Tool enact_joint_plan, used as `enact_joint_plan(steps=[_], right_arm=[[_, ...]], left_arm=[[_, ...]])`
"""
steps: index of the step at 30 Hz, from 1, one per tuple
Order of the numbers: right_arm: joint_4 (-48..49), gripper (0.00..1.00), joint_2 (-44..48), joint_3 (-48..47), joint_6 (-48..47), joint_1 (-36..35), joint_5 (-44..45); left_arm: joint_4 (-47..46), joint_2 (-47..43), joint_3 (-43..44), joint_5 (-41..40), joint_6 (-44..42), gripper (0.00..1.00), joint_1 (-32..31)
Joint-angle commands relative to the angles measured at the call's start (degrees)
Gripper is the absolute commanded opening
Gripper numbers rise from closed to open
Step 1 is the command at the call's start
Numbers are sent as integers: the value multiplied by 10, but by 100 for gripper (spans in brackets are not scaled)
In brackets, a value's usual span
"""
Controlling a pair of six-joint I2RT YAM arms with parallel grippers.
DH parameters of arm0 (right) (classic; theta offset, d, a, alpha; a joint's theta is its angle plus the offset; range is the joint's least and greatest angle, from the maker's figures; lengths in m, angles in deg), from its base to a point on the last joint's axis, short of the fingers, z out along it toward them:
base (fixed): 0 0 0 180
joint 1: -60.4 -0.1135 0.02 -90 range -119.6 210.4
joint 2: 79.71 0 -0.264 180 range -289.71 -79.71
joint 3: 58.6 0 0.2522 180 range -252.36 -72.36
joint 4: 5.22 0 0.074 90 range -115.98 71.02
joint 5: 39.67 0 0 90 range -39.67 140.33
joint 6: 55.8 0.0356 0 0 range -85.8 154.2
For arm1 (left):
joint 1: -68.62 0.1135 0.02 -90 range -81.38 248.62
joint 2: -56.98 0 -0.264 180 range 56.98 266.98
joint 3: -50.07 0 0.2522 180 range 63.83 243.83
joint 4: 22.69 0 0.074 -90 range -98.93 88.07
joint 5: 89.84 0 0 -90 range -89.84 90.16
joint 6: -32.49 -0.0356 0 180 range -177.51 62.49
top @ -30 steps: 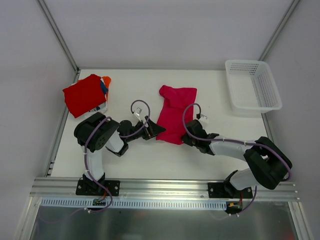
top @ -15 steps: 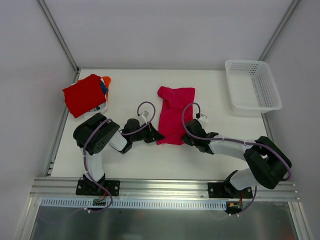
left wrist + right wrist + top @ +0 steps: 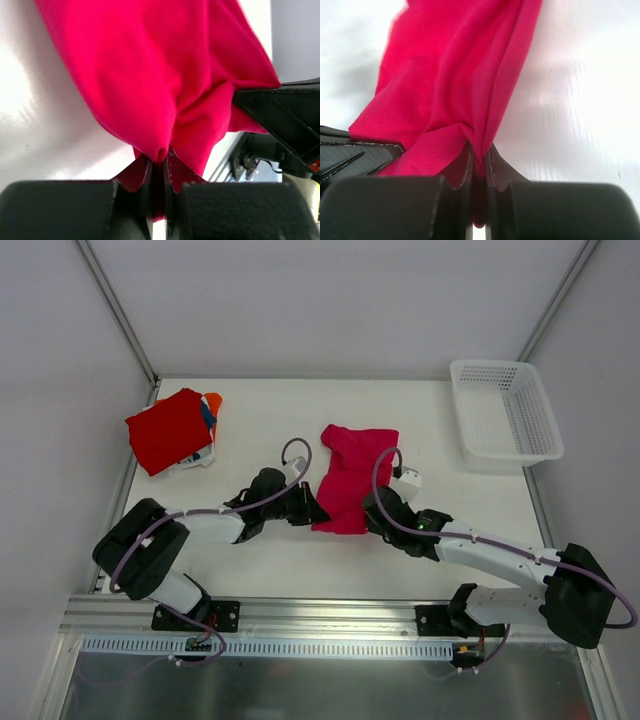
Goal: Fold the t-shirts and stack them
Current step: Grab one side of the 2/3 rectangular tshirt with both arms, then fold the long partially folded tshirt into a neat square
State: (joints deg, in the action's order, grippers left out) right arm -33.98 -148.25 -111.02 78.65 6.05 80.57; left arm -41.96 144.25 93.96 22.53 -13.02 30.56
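Observation:
A magenta-pink t-shirt (image 3: pixel 350 475) lies half folded in the middle of the table. My left gripper (image 3: pixel 312 512) is shut on its near left corner, and the cloth (image 3: pixel 165 85) bunches between the jaws. My right gripper (image 3: pixel 372 508) is shut on the near right corner, where the fabric (image 3: pixel 455 85) is pinched into a fold. Both near corners look lifted off the table. At the far left a plain red t-shirt (image 3: pixel 168 430) lies folded on top of a pile with orange (image 3: pixel 213 400), blue and white edges showing.
A white mesh basket (image 3: pixel 505 410) stands at the far right corner of the table. Metal frame posts run along both sides of the table. A metal rail (image 3: pixel 330 615) crosses the near edge, by the arm bases.
My left gripper went from open beside the shirt's near left corner to shut on it. Both arms have since lifted the near corners, bunching the shirt shorter.

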Motion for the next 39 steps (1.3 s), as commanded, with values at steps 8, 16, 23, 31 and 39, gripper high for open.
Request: enact_joint_plan(steps=[8, 16, 23, 31, 39], right_arm=[[-105, 1, 17, -106, -9, -22, 102], [-112, 1, -40, -178, -45, 15, 110], [-112, 1, -98, -231, -75, 78, 81], [-112, 0, -186, -308, -110, 157, 29], [-86, 1, -326, -423, -154, 240, -58]], left_arm=[[227, -142, 126, -39, -83, 7, -10], [304, -69, 256, -22, -127, 9, 10], [315, 37, 361, 34, -132, 11, 39], [315, 170, 482, 118, -117, 12, 77], [315, 290, 599, 163, -102, 12, 114]])
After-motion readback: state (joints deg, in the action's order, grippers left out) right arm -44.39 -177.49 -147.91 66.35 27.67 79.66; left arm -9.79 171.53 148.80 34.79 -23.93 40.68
